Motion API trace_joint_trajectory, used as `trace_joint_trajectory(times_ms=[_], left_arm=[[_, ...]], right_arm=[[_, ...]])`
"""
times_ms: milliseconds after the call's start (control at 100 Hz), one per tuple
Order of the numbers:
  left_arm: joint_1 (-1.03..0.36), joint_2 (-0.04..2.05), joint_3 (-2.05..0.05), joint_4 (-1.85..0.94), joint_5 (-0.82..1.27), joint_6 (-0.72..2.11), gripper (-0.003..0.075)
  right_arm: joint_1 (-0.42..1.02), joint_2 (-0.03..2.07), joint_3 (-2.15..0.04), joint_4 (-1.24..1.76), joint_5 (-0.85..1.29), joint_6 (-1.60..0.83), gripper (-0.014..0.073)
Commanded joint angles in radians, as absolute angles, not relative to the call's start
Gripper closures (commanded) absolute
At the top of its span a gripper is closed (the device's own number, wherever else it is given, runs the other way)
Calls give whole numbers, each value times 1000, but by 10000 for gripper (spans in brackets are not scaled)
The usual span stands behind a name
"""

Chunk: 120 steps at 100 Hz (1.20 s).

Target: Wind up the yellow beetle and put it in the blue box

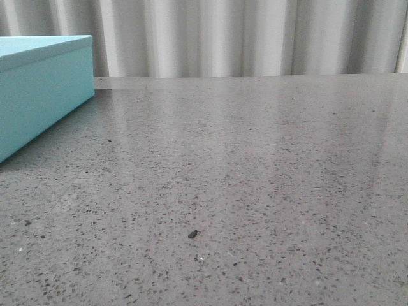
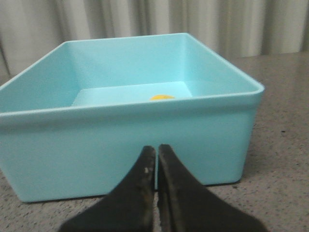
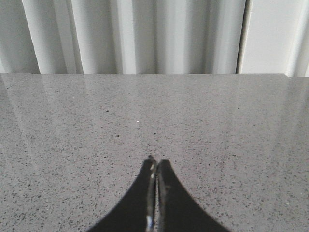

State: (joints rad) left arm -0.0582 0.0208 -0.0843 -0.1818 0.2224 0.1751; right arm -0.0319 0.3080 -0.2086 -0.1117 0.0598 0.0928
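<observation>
The blue box (image 1: 38, 89) stands at the far left of the grey table in the front view. In the left wrist view it (image 2: 120, 140) is open on top, with no lid on it. A small bit of the yellow beetle (image 2: 161, 97) shows inside, low behind the box's near wall; the rest of the car is hidden. My left gripper (image 2: 157, 150) is shut and empty, just in front of the box's near wall. My right gripper (image 3: 157, 163) is shut and empty over bare table. Neither gripper shows in the front view.
The speckled grey table (image 1: 242, 178) runs back to a white pleated curtain (image 1: 242, 38). A small dark speck (image 1: 192, 234) lies on the table near the front. The table's far edge (image 3: 154, 74) shows in the right wrist view.
</observation>
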Motion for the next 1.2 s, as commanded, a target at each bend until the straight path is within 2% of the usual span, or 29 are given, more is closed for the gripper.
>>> trace_joint_trajectory(times_ms=[0,190,350,420,1190], left_arm=[[-22,2,-73,-170,118,156,741],[62,-35,27,-100,103,-22,741],[73,-35,25,-7,236,-106,741],[73,-35,25,0,288,-113,741],[71,-35,25,-23,286,-113,741]], right_arm=[[-29,316,-236,-110,-17,85,656],[-29,316,-236,-110,-17,85,656],[-29,316,-236,-110,-17,85,656],[-29,316,-236,-110,-17,85,656],[-29,316,-236,-110,-17,85,656]])
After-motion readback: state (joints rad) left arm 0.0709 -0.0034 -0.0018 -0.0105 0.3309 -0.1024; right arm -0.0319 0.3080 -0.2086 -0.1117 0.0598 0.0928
